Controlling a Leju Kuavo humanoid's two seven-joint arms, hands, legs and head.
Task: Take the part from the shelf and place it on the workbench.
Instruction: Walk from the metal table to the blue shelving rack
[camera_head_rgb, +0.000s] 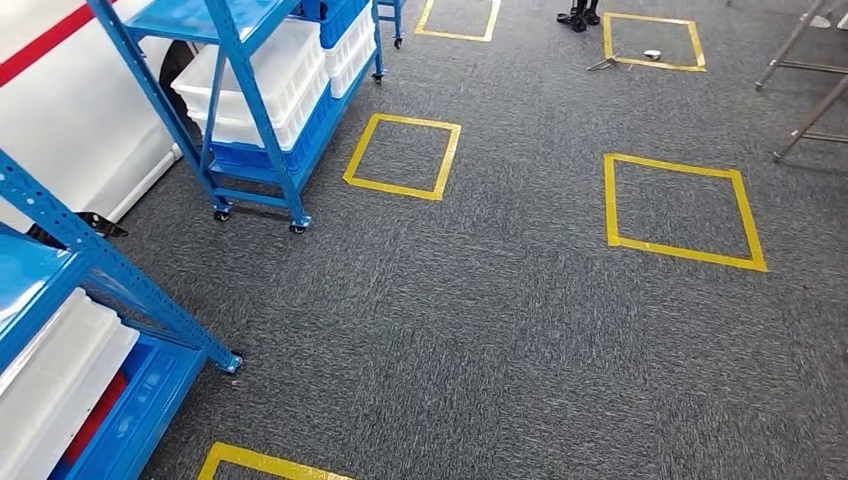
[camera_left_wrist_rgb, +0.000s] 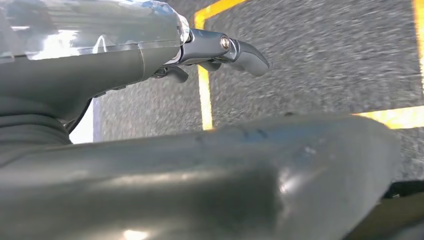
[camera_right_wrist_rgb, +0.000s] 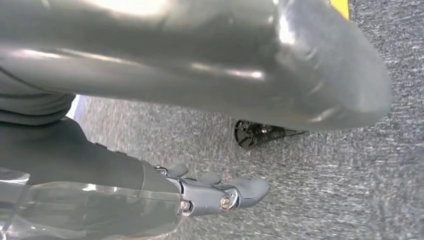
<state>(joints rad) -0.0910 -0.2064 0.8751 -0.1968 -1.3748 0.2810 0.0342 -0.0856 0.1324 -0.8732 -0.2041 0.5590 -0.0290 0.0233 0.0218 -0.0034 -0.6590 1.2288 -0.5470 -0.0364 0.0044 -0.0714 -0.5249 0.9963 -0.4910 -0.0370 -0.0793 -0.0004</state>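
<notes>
Three blue wheeled shelves stand on the grey carpet in the head view. The middle shelf carries white bins on its lower levels. The nearest shelf at the left edge holds a white bin with something red beside it. Which item is the part I cannot tell. My left hand hangs over the carpet with its fingers stretched out and nothing in them. My right hand hangs the same way, fingers extended and holding nothing.
Yellow tape squares mark the carpet ahead, with more farther back. Metal stand legs cross the far right corner. A white wall panel with a red stripe runs along the left behind the shelves.
</notes>
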